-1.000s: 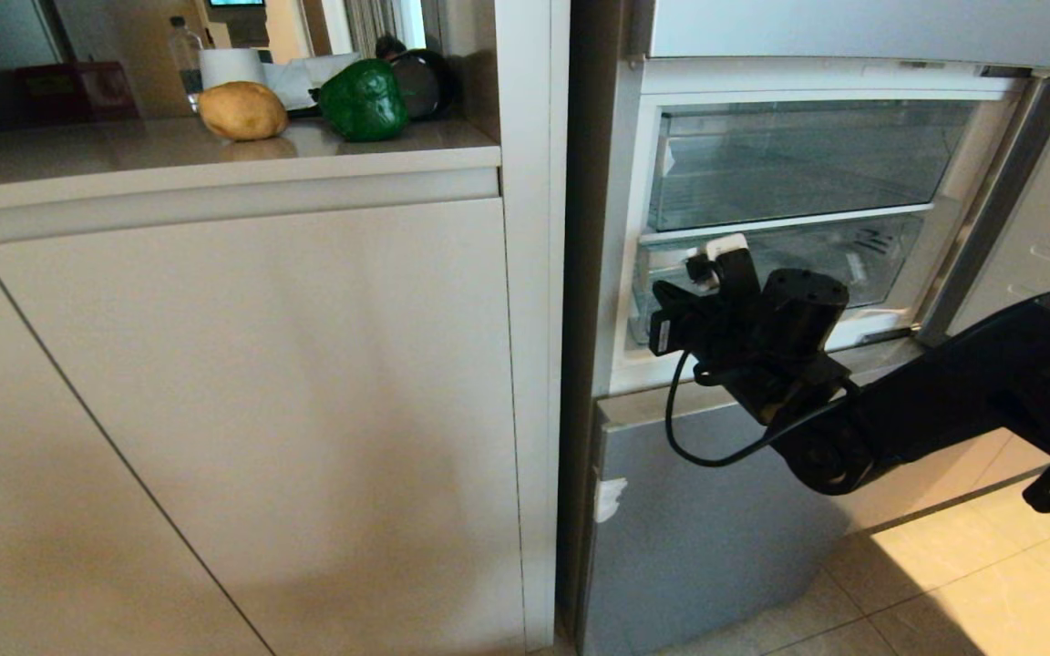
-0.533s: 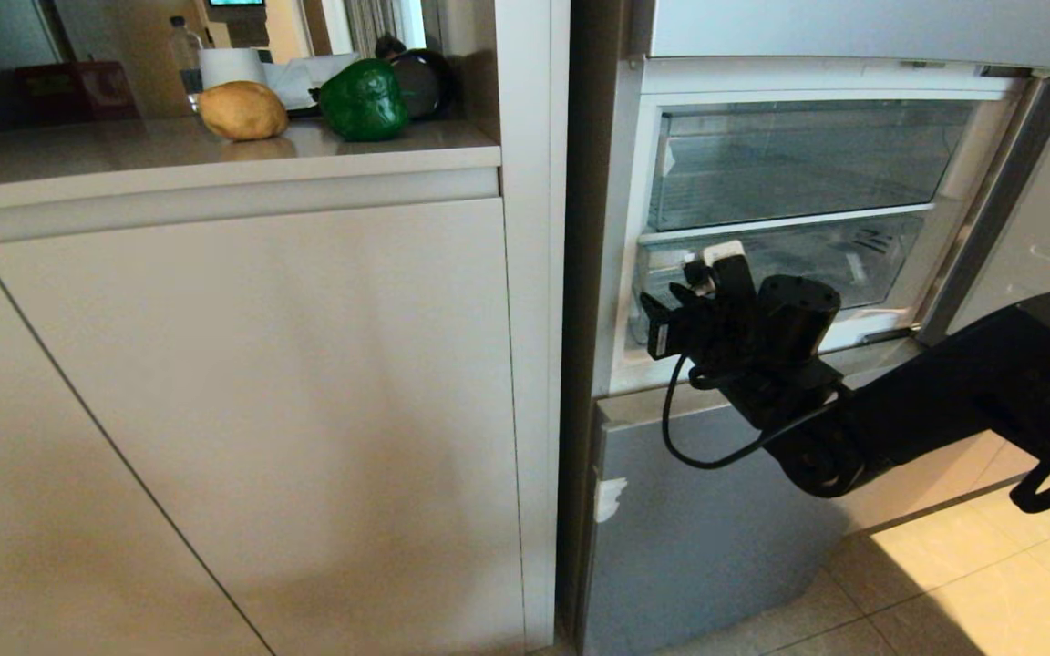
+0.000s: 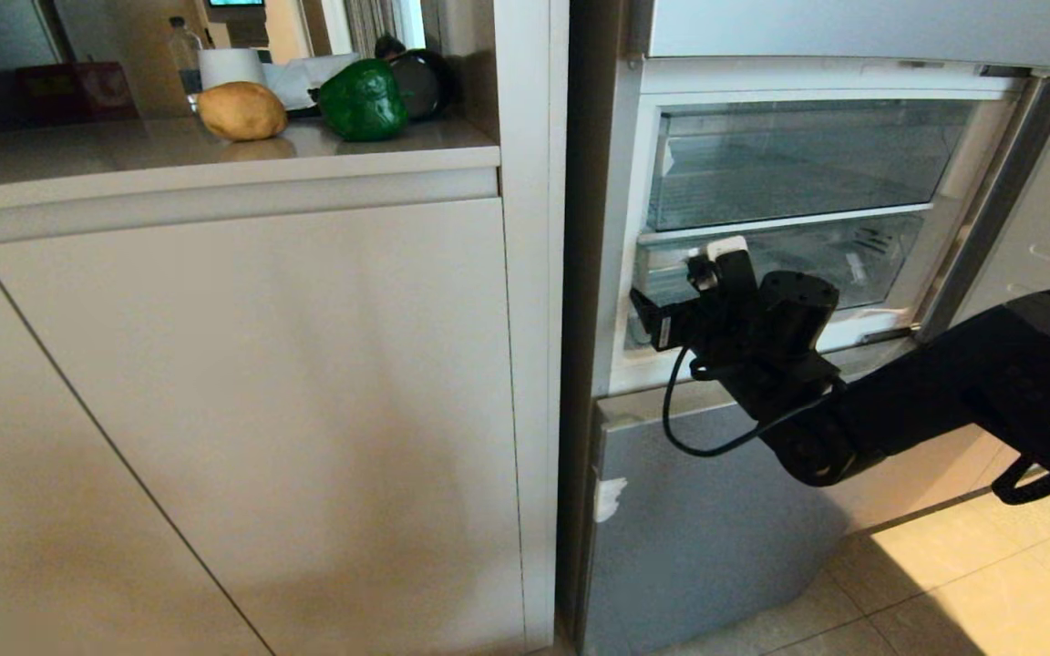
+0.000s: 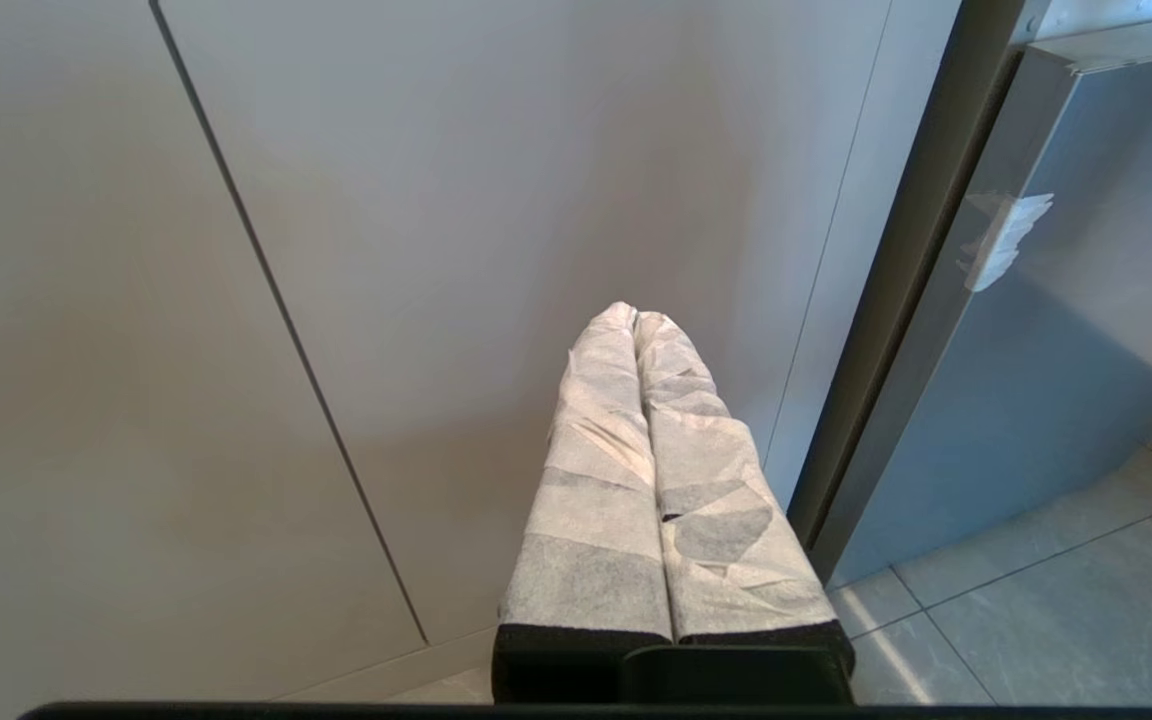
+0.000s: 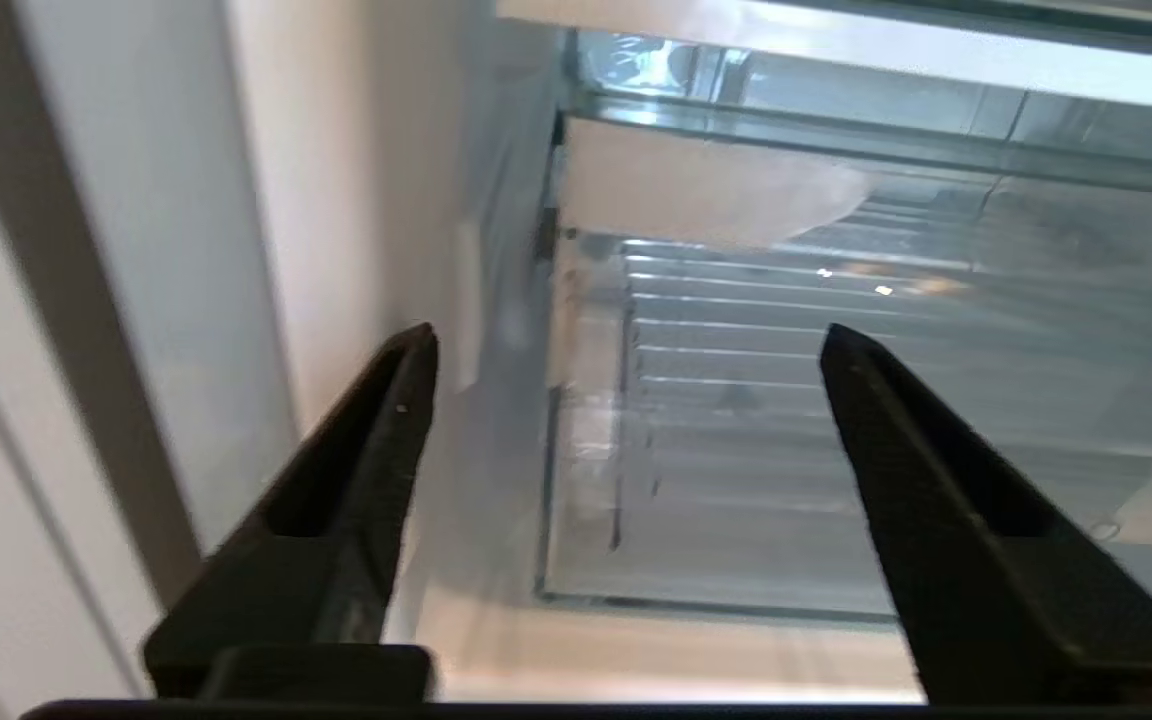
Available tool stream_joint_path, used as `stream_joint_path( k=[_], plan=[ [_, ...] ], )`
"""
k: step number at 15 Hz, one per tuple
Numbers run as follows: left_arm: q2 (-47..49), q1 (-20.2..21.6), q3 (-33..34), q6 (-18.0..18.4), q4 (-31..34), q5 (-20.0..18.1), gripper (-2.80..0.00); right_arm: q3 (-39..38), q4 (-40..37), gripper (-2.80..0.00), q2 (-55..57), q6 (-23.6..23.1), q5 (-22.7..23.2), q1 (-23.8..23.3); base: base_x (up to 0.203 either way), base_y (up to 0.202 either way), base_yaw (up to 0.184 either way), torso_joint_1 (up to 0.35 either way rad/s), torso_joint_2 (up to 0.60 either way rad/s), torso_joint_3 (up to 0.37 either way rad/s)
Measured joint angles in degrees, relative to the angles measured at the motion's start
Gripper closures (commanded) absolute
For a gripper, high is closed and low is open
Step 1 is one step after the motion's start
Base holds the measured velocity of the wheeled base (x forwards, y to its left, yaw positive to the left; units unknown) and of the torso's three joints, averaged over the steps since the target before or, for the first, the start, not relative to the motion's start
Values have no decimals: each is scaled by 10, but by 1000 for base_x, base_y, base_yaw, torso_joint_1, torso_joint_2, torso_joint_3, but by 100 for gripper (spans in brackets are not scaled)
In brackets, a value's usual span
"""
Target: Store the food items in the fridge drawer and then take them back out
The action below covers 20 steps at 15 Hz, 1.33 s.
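at the fridge drawer [image 5: 786,450], the right tool [image 5: 626,345] gapes wide, gripping nothing; left tool [image 4: 636,320] pressed together.

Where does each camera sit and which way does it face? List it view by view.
Head: up high, looking down at the fridge drawer and counter; right arm shows.
Left wrist: behind the shut left gripper, facing the beige cabinet door.
Right wrist: behind the open right gripper, facing into the drawer.
Shared: head and right wrist both see the drawer.
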<state>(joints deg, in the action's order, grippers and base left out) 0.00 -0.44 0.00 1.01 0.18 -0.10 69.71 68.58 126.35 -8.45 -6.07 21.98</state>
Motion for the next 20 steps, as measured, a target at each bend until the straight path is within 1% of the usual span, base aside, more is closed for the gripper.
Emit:
stream_joint_path(
  k=[6, 7, 8, 14, 15, 20],
  plan=[
    [0, 0, 0, 0, 0, 0, 0, 39, 1, -280, 25, 1, 2, -2, 0, 0, 0, 0, 0, 0],
    [0, 0, 0, 0, 0, 0, 0, 42, 1, -170, 29, 0, 2, -2, 0, 0, 0, 0, 0, 0],
    [0, 0, 0, 0, 0, 0, 0, 44, 0, 0, 32, 1, 3, -2, 0, 0, 0, 0, 0, 0],
    [0, 0, 0, 0, 0, 0, 0, 53, 1, 0, 37, 1, 7, -3, 0, 0, 0, 0, 0, 0],
    [0, 0, 0, 0, 0, 0, 0, 55, 0, 0, 38, 1, 0, -1, 0, 0, 0, 0, 0, 0],
    [0, 0, 0, 0, 0, 0, 0, 60, 2, 0, 41, 0, 0, -1, 0, 0, 0, 0, 0, 0]
  ],
)
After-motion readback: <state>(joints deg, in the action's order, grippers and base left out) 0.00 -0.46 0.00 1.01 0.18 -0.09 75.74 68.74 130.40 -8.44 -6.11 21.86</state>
